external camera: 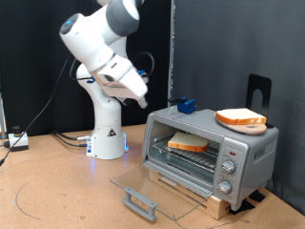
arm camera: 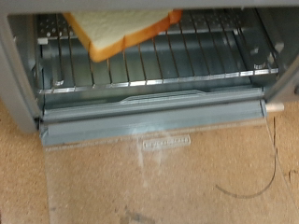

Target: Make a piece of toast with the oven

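In the exterior view the gripper's fingertips are too small and dark to tell apart. In the wrist view the gripper does not show, the oven's top front frame hides the back of the toast, and the picture's edge cuts off the oven [arm camera: 149, 75].

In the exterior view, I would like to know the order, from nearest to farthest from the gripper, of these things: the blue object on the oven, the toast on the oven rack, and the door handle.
From the gripper, in the exterior view:
1. Blue object, on the oven top, just to the gripper's right.
2. Toast on the rack, inside the oven, lower right.
3. Door handle, on the open door's bottom edge, farthest below.
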